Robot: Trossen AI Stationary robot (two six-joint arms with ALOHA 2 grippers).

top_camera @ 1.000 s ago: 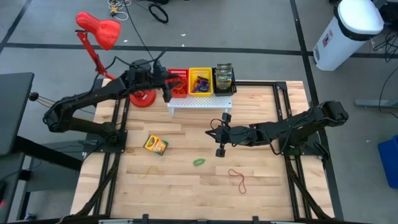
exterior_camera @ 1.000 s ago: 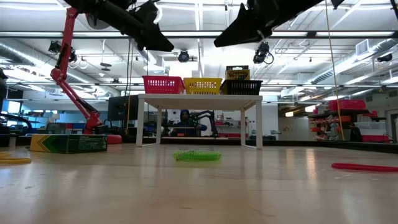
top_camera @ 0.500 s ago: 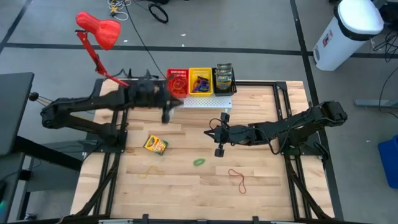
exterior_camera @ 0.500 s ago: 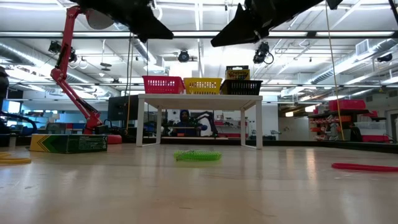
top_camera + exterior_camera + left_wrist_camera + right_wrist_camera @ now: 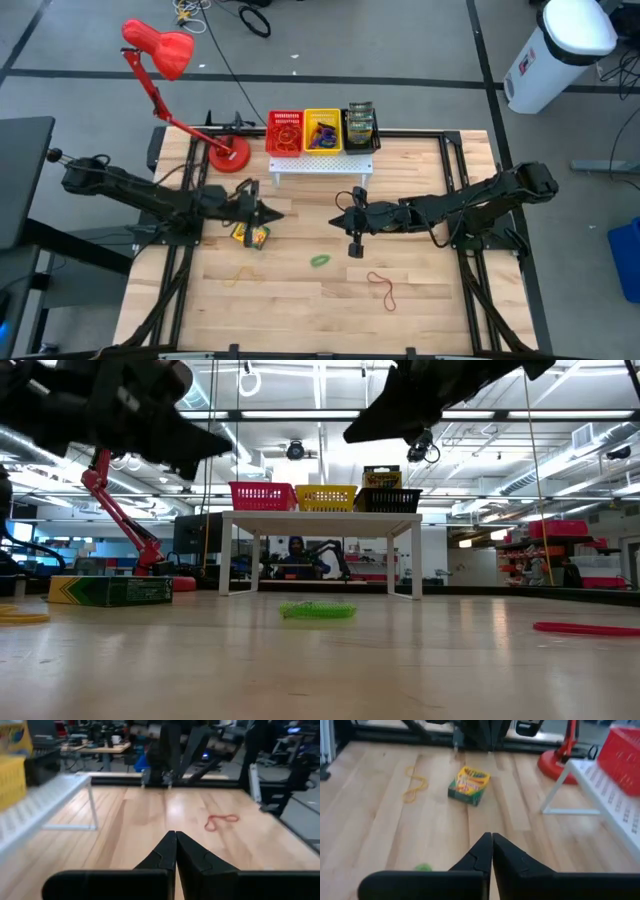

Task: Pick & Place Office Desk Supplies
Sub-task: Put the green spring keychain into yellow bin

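A yellow-and-green crayon box (image 5: 251,236) (image 5: 468,785) (image 5: 110,590) lies flat on the wooden table. My left gripper (image 5: 272,213) (image 5: 175,835) hangs shut and empty in the air just past the box's far right side, pointing toward the table's right. My right gripper (image 5: 337,213) (image 5: 491,836) is also shut and empty, high over the table's middle, pointing left. Loose rubber bands lie on the table: green (image 5: 320,261), red (image 5: 382,288) (image 5: 221,821) and yellow (image 5: 240,272) (image 5: 415,782).
A white perforated rack (image 5: 320,166) at the far edge carries a red basket (image 5: 285,132), a yellow basket (image 5: 322,130) and a black basket (image 5: 360,126). A red desk lamp (image 5: 158,48) stands with its base (image 5: 230,157) at the far left.
My left gripper has swung away from the red basket on the rack, toward the table's near side and downward. It has levelled out, and hangs over the crayon box. The box and the rubber bands lie as before.
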